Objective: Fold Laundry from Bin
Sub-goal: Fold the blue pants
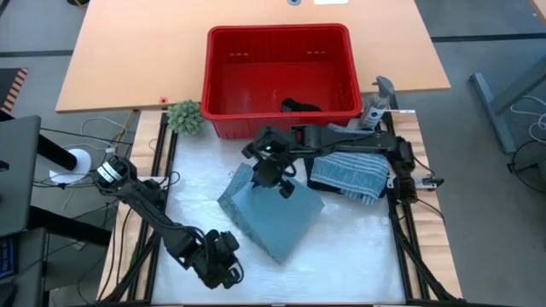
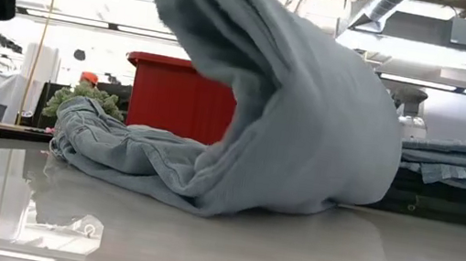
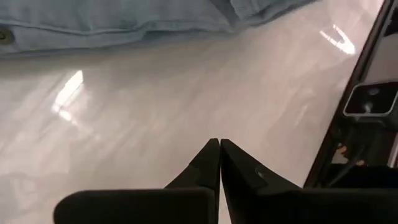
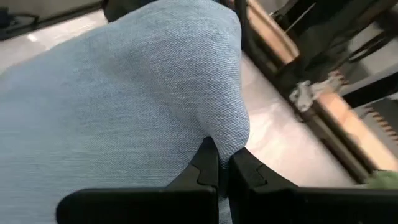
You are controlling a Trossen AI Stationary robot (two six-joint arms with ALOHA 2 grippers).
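Right wrist view: my right gripper point(image 4: 217, 163) is clamped on the light blue denim garment point(image 1: 273, 213); carry its edge across evenly. My left gripper point(image 3: 219, 155) waits, fingers together.

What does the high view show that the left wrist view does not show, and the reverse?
Only the high view shows the red bin with a dark garment inside, the small green plant, the folded striped cloth, and the right gripper shut on the light blue denim garment. Only the left wrist view shows the left gripper up close, jaws shut and empty. Both show the denim garment and the white table surface.
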